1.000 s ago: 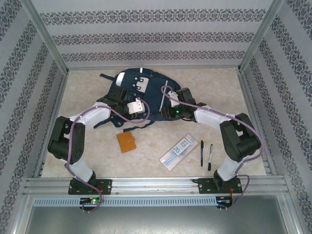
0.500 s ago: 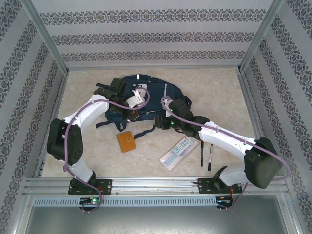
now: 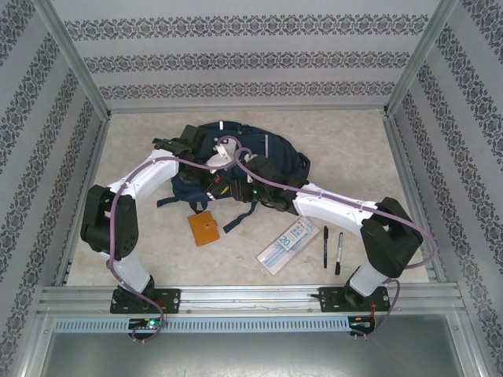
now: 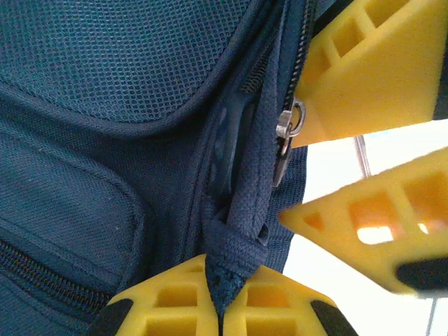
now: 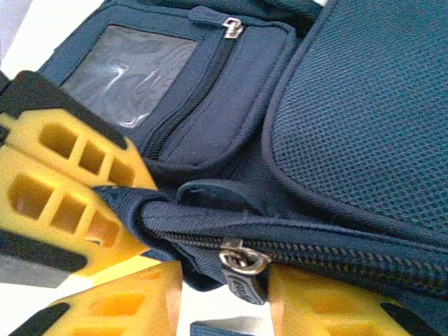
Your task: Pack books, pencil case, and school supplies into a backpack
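Observation:
The navy backpack (image 3: 271, 153) lies bunched at the middle back of the table, with both arms reaching onto its near side. My left gripper (image 4: 225, 280) is shut on a navy fabric tab (image 4: 234, 245) at the end of the backpack's zip. My right gripper (image 5: 225, 287) stands partly open around the metal zipper pull (image 5: 243, 269). The pull rests against one finger, with a gap to the other. The orange-brown notebook (image 3: 204, 228), the pale pencil case (image 3: 288, 244) and two pens, one black and one silver, lie on the table in front.
Patterned walls and metal posts close in the table on three sides. A loose backpack strap (image 3: 234, 218) trails toward the notebook. A metal rail (image 3: 251, 298) runs along the near edge by the arm bases.
Both grippers have come together at the backpack's near side. The backpack has been pulled up and bunched. The right arm swung left and drew back in. The items in front have not moved.

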